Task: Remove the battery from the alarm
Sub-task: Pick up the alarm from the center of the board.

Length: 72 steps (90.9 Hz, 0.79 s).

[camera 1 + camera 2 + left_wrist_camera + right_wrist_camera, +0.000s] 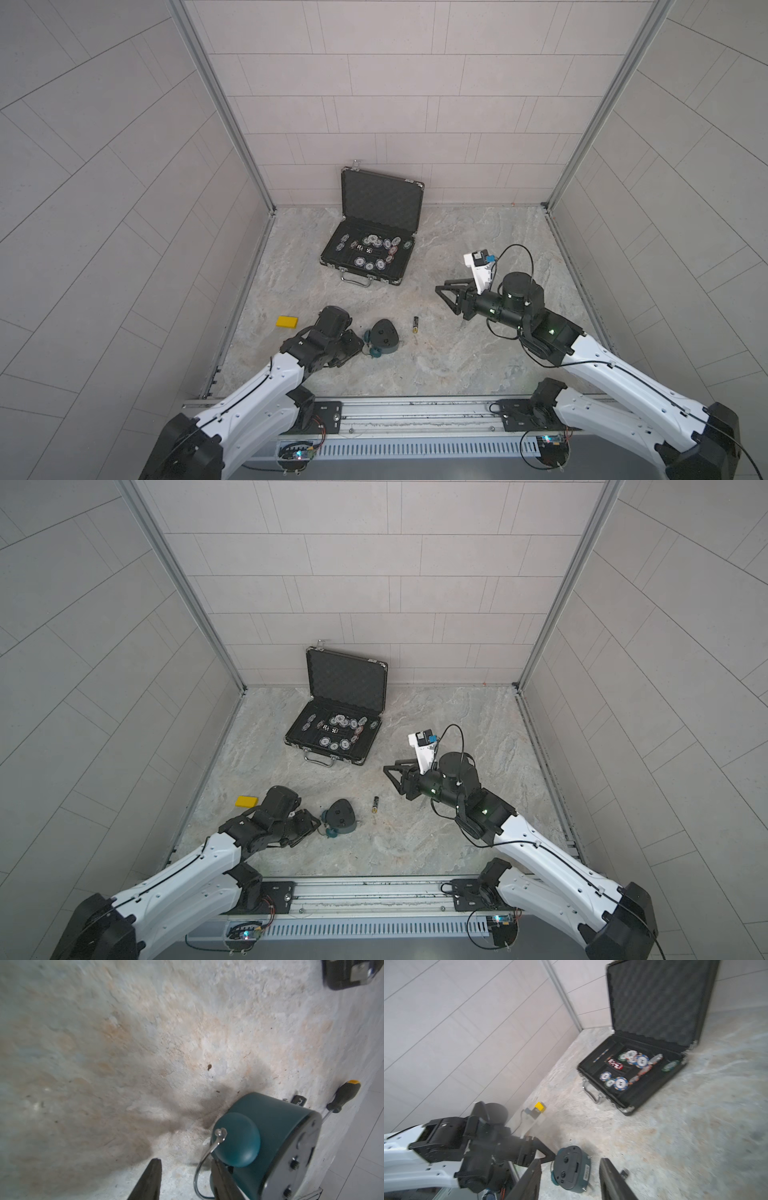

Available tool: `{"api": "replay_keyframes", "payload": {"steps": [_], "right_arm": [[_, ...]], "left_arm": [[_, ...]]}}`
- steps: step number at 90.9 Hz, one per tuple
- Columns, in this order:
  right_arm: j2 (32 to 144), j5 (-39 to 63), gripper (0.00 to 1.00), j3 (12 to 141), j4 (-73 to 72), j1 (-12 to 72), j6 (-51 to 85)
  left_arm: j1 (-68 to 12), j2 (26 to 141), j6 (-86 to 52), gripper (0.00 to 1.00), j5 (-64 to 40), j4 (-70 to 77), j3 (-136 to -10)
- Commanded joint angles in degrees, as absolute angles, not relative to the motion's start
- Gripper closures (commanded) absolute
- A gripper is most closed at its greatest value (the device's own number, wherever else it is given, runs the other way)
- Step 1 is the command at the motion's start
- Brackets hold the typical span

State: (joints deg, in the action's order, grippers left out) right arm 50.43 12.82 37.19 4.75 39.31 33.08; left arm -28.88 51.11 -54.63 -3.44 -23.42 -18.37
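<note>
Far to the left a yellow block [286, 321] sits by the wall, well apart from everything else. Next comes the left gripper [185, 1161], low and hard up against the bell side of the alarm [384, 336]. Its jaws stand partly spread. The clock's wire handle curves into the gap and one finger lies close by a bell, but I can see nothing clamped.

The alarm lies dial-down, dark back upward. Just beside it on the right, apart from it, the battery [415, 324] rests flat on the table [457, 365], so it looks already out of the clock. Its long axis runs from the robot's side toward the back wall, gold end nearer the robot.

Further right and further back hangs the right gripper [570, 1160], seemingly lifted, its jaws spread and empty. The battery lies below it, toward the robot and slightly left, with bare table between. I'd say that arm has the clear line, since the alarm blocks the left one.

The left wrist view shows a screwdriver [344, 1095] and the battery's black end [299, 1101] beyond the alarm. The open chip case [380, 199] stands well back.
</note>
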Motion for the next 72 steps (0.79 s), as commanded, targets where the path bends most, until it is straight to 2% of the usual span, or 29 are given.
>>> {"api": "replay_keyframes", "payload": {"steps": [1, 14, 21, 41, 51, 72], "right_arm": [[50.21, 10.89, 0.51, 32.48, 7.4, 38.06, 36.22], [49.27, 11.37, 0.51, 32.77, 8.78, 37.81, 35.68], [48.92, 11.77, 0.51, 32.67, 8.96, 37.71, 35.68], [47.81, 12.56, 0.51, 32.87, 9.8, 37.38, 35.38], [46.89, 12.48, 0.51, 32.76, 10.59, 36.91, 35.16], [48.25, 14.86, 0.51, 32.9, 10.99, 35.98, 35.4]], "left_arm": [[-28.56, 53.2, -54.11, 0.63, -5.11, -20.91, -19.2], [-28.56, 57.03, -54.04, 0.66, -7.01, -18.17, -19.51], [-28.55, 59.84, -53.39, 0.71, -7.91, -17.41, -20.04], [-28.56, 61.16, -53.2, 1.0, -7.77, -18.61, -21.38], [-28.56, 56.46, -52.07, 1.0, -6.41, -24.04, -23.75], [-28.56, 41.87, -49.08, 1.0, 0.47, -44.92, -33.99]]}}
